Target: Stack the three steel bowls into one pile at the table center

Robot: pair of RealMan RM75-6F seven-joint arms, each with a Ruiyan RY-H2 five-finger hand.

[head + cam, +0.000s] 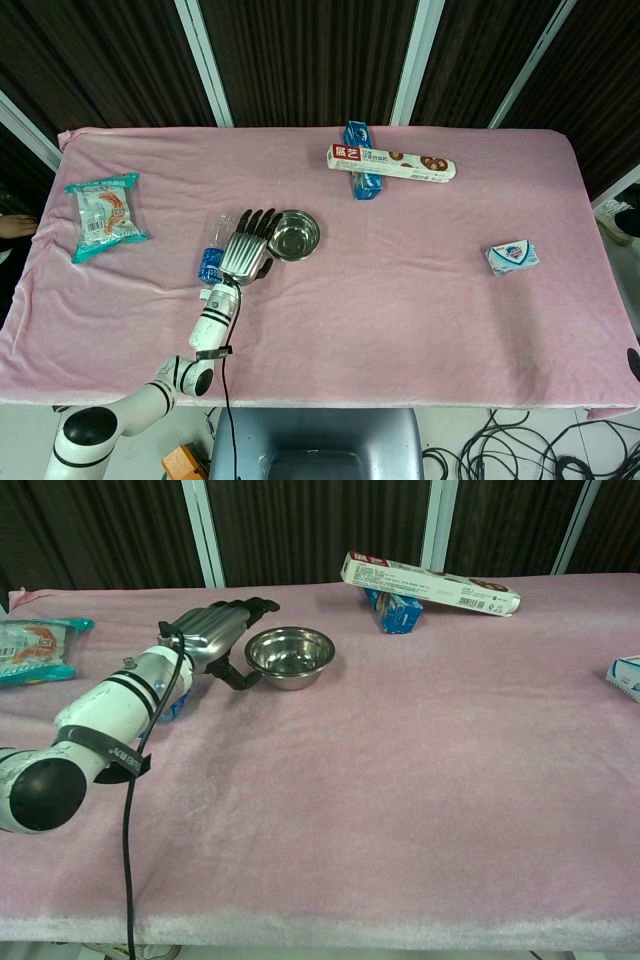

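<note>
Beside the steel bowl (pixel 294 234), holding nothing, hovers the left robot hand (pixel 247 250), fingers apart.

The steel bowl (pixel 290 656) is shiny, smooth metal; the desk (pixel 400 780) wears soft, matt pink cloth; the snack bag (pixel 105 215) is glossy plastic.

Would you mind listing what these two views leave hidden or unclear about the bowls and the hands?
- Bowl count: the steel bowl shows one rim in both views; whether others nest inside cannot be told.
- Left hand: its back faces both cameras, so palm side and any rim contact are hidden.
- Bottle: mostly covered by that hand and forearm in the chest view.
- Right hand: outside both frames.
- Blue packet: cut by the chest view's right edge.
</note>
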